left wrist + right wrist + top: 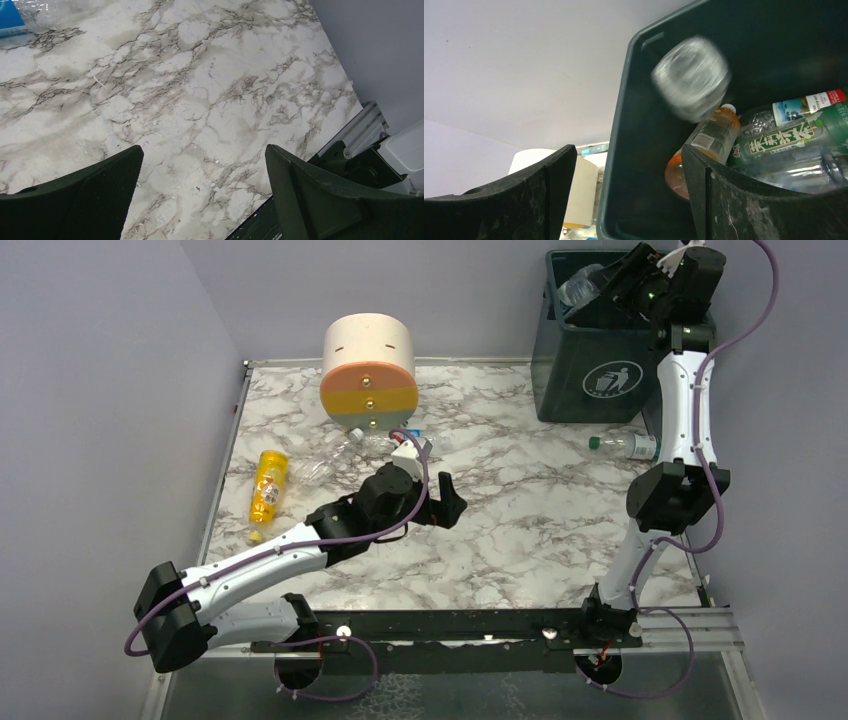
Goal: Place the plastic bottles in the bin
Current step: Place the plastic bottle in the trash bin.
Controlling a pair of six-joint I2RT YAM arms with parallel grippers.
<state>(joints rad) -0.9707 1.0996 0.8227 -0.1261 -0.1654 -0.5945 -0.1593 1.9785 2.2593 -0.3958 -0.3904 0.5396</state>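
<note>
My right gripper (625,280) is open above the dark teal bin (600,370). In the right wrist view it (629,165) looks down into the bin (644,150), where a blurred clear bottle (689,77) is loose in the air. This bottle (580,285) also shows at the bin's rim in the top view. An orange bottle (704,145), a green-labelled one (789,137) and a clear one (794,110) lie inside. My left gripper (448,502) is open and empty over the table's middle (204,165). On the table lie a yellow bottle (268,485), a clear bottle (335,452) and a green-capped bottle (625,446).
A cream cylindrical drawer unit (368,370) stands at the back, left of the bin. A blue-labelled bottle (10,17) lies just in front of it. The walls close in at the left and back. A dark rail (450,625) runs along the near edge.
</note>
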